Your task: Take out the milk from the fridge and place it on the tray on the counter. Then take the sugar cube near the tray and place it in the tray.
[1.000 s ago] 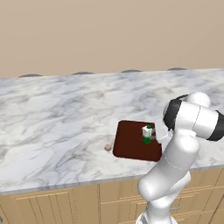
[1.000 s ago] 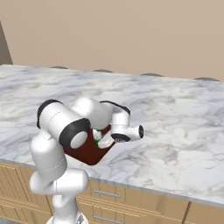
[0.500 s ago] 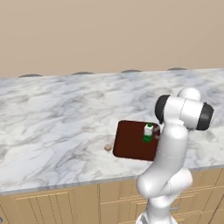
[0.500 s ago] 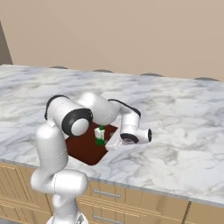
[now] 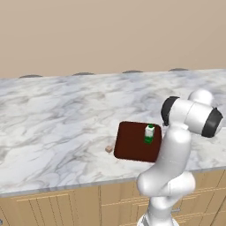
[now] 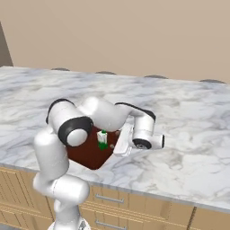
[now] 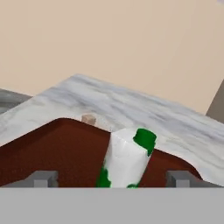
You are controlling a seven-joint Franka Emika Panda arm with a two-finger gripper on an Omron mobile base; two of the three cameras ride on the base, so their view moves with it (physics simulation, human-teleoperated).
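Milk carton on tray, gripper apart from it, sugar cube on counter.

The milk carton (image 5: 149, 133) stands upright on the tray (image 5: 130, 143), toward its right side in the left base view. The gripper (image 7: 113, 178) sits low, just beside the carton, fingers (image 7: 43, 179) spread wide to either side with gaps, not touching it. The sugar cube (image 5: 108, 149) lies on the counter (image 5: 57, 114) just beside the tray's left edge. In the right base view the hand (image 6: 139, 138) sits over the tray's edge.
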